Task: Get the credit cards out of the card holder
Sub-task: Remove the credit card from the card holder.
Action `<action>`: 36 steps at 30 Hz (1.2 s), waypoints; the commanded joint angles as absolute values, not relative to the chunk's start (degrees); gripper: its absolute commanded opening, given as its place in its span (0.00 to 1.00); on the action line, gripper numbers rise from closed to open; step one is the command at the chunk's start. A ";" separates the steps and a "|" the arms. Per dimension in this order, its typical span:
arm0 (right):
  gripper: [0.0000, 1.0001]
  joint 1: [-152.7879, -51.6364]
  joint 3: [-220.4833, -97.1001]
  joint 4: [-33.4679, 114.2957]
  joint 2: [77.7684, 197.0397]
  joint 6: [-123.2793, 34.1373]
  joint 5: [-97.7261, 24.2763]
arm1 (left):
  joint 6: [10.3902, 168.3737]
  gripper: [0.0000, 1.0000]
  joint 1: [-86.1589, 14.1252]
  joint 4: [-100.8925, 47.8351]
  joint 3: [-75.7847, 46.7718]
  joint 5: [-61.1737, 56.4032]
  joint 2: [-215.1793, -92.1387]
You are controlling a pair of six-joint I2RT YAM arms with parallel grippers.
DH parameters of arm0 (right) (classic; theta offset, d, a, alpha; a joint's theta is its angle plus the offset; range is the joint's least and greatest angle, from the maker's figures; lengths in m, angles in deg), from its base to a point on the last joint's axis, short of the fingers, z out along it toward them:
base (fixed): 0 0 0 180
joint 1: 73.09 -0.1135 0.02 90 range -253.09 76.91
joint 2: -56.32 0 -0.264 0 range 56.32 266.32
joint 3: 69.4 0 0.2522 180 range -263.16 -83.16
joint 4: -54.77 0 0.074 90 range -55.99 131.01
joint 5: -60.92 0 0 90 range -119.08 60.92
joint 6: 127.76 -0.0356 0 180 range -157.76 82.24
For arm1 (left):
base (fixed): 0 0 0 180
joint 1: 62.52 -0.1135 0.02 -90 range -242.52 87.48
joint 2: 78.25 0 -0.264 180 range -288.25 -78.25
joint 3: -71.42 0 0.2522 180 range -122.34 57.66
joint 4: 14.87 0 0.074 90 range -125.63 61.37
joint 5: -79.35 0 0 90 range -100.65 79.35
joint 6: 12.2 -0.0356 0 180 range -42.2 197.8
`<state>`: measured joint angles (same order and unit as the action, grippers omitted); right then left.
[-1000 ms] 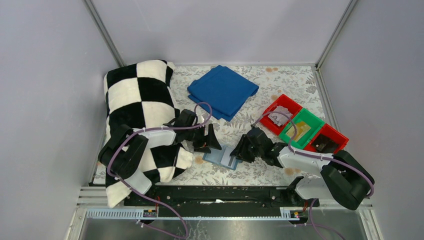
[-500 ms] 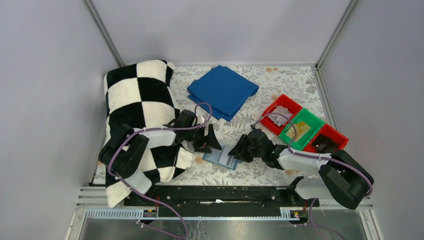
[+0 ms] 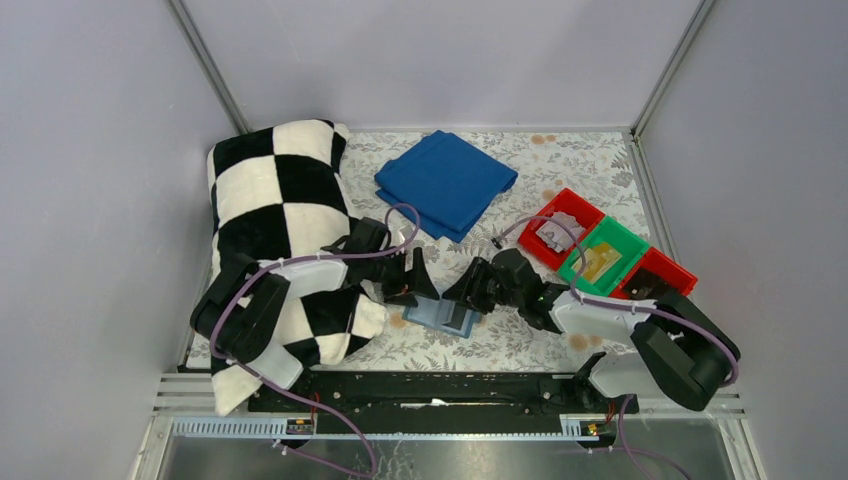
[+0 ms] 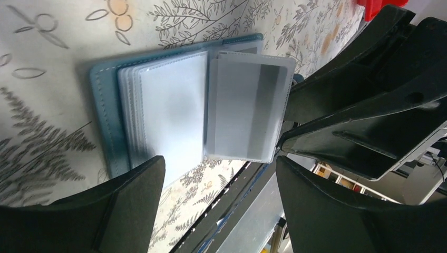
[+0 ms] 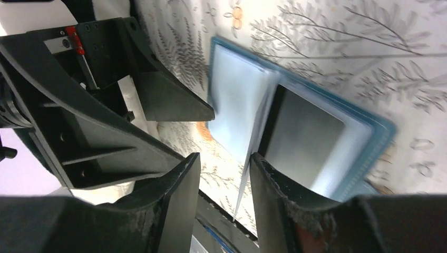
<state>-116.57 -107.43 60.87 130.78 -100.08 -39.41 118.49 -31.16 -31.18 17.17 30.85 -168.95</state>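
The teal card holder point(image 3: 441, 317) lies open on the floral table between both grippers. In the left wrist view its cover point(image 4: 103, 100) and stacked clear sleeves point(image 4: 171, 105) lie flat, while one sleeve point(image 4: 248, 105) is lifted. My left gripper point(image 4: 219, 163) stands wide open over the holder's near edge, with nothing between its fingers. My right gripper point(image 5: 225, 158) is open; the raised sleeve point(image 5: 252, 153) stands on edge against its right finger. A grey card-like rectangle point(image 5: 305, 132) shows in a sleeve. Other items lie in the bins: a whitish one point(image 3: 553, 233) and a yellowish one point(image 3: 598, 262).
A black-and-white checkered blanket point(image 3: 280, 200) covers the left side under the left arm. A folded deep-blue cloth point(image 3: 445, 180) lies at the back. A red bin point(image 3: 572, 208), a green bin point(image 3: 625, 240) and another red bin point(image 3: 668, 272) line up at the right. Enclosure walls surround the table.
My right gripper has moved left across the holder toward the left gripper, turning a clear sleeve up on edge. The left gripper has barely shifted.
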 commanded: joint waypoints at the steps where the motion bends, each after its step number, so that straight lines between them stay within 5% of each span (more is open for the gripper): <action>1: 0.47 -117.59 -113.47 64.43 135.00 -98.13 -42.40 | 115.11 0.82 -34.25 -37.97 12.47 29.16 -162.74; 12: 0.48 -118.74 -121.46 70.69 148.67 -97.77 -48.31 | 115.58 0.82 -38.34 -45.16 10.43 21.95 -157.56; 19: 0.47 -118.79 -113.88 64.30 137.40 -97.92 -38.18 | 115.44 0.80 -36.93 -42.53 12.40 27.12 -157.70; 26: 0.34 -118.61 -107.27 52.18 125.73 -98.04 -30.43 | 117.07 0.78 -30.49 -37.35 11.95 33.00 -163.13; 36: 0.33 -118.40 -106.90 48.93 125.35 -98.42 -30.75 | 119.03 0.77 -28.15 -30.79 11.28 37.48 -170.07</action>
<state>-118.41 -106.93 49.81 125.21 -98.25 -32.64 118.95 -28.39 -34.98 12.17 34.46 -168.55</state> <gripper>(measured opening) 0.337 0.776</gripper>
